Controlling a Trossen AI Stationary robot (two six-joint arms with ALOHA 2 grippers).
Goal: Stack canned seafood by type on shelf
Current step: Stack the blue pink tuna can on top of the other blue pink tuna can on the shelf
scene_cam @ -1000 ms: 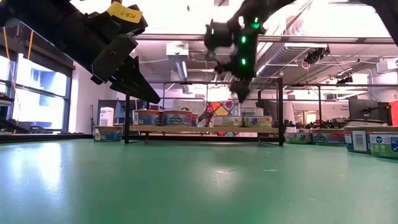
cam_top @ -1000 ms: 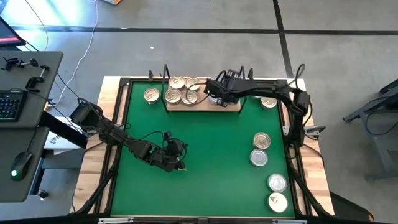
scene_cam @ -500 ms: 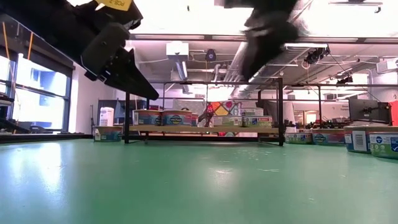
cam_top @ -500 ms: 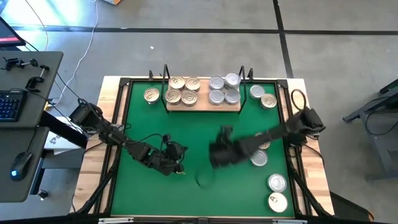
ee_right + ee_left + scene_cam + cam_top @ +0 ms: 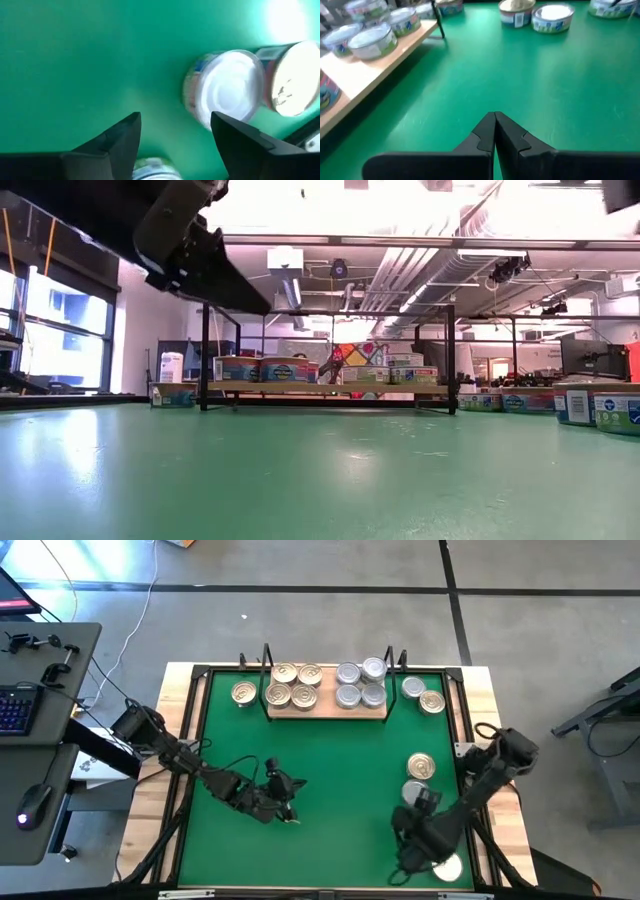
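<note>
Counter, green-matted, logged from the overhead view.

Shelf: we find the wooden board with its black wire uprights at twelve o'clock on the mat. It carries eight tins in two groups: four gold-lidded tins on its nine o'clock half, four silver-lidded tins on its three o'clock half.

Loose tins, far edge: we count one gold tin just off the shelf's nine o'clock end, and a pair of tins just off its three o'clock end.

Loose tins, three o'clock side: a gold-lidded tin with a silver tin just beside it; two more tins at five o'clock, partly under the right arm.

Left claw: we place it low over the mat at about seven o'clock, fingers pressed together, holding nothing.

Right claw: we place it at five o'clock, near the loose tins, fingers partly spread and empty. In its wrist view a silver-lidded tin lies ahead of the fingers, another tin touching it.
</note>
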